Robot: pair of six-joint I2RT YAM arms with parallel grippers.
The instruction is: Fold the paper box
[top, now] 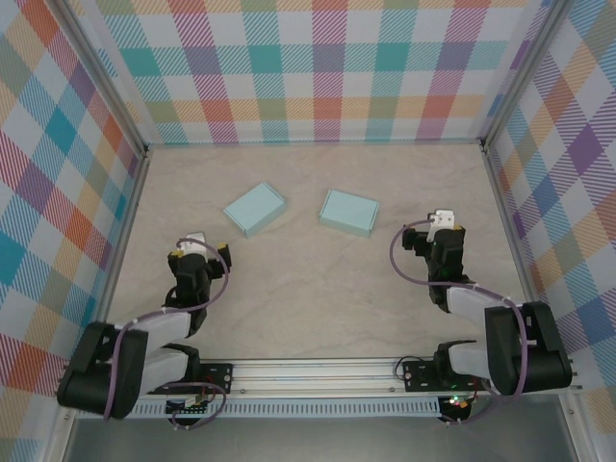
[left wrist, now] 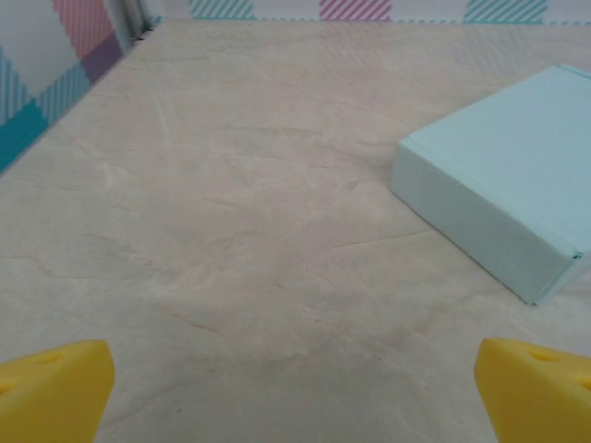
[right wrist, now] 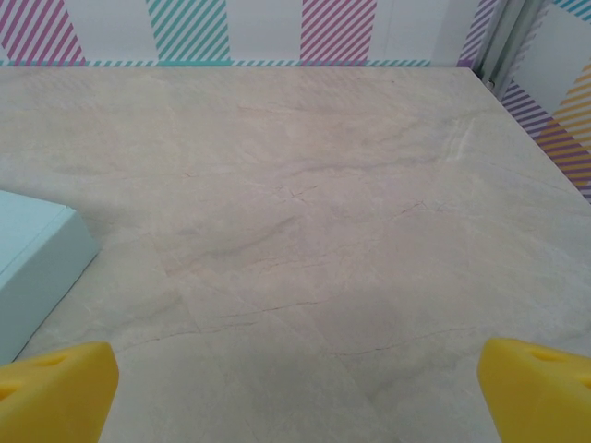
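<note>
Two pale blue paper boxes lie closed on the marble table. The left box (top: pixel 254 209) sits mid-table and shows at the right of the left wrist view (left wrist: pixel 503 203). The right box (top: pixel 348 212) lies beside it, and its corner shows at the left edge of the right wrist view (right wrist: pixel 32 263). My left gripper (top: pixel 200 252) moves above the table's left side, open, its yellow fingertips (left wrist: pixel 55 388) spread wide with bare table between. My right gripper (top: pixel 441 231) sits at the front right, open too, yellow fingertips (right wrist: pixel 540 388) far apart and nothing held.
Plaid walls (top: pixel 318 67) enclose the table on three sides. A metal rail (top: pixel 318 371) runs along the near edge by the arm bases. Bare marble (top: pixel 318 289) stretches between the two grippers and in front of the boxes.
</note>
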